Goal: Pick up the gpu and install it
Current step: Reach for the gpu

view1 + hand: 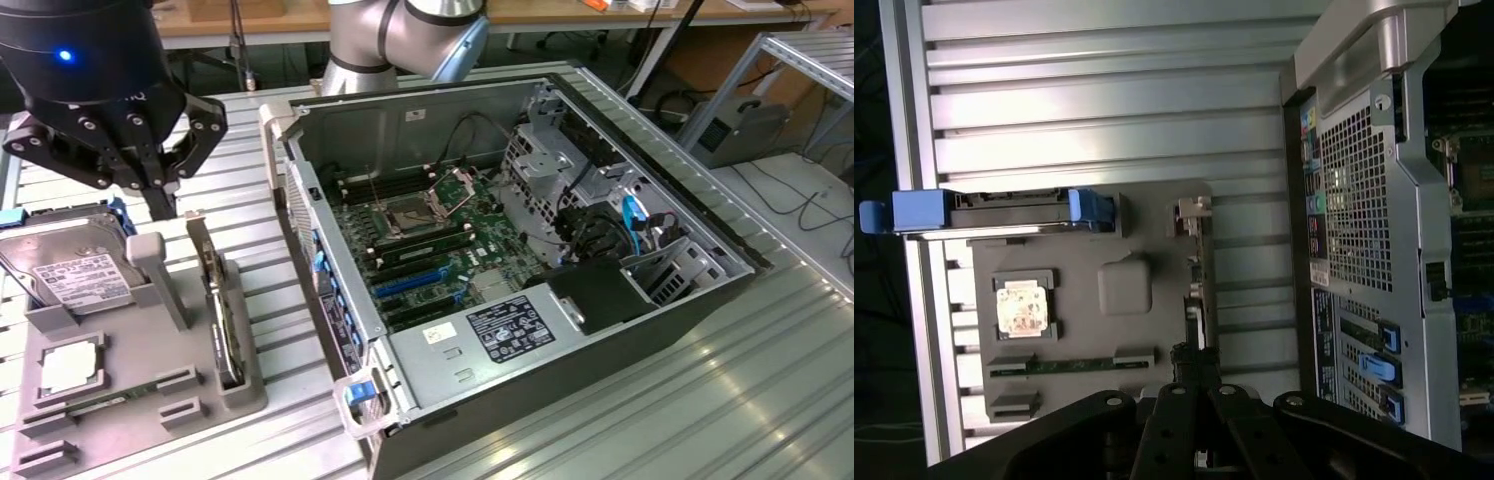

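Observation:
The gpu [214,290] stands on its edge in a slot of the grey parts holder [147,270] at the exterior view's left. It is a thin dark card, and in the wrist view the gpu [1196,265] appears edge-on with its silver bracket end. My gripper [160,203] hangs above the holder's far side, a little behind the card, with its fingers together and nothing between them. In the wrist view the gripper [1192,360] sits over one end of the card. The open computer case [641,170] lies to the right, its motherboard [420,230] and blue card slots [407,285] exposed.
The holder also carries a silver hard drive [74,270] with blue rails, a processor chip [64,368] and a green memory stick [107,402]. The case's rear panel [1364,200] faces the holder. Ribbed metal tabletop [641,400] surrounds everything. The arm's base [400,40] stands behind the case.

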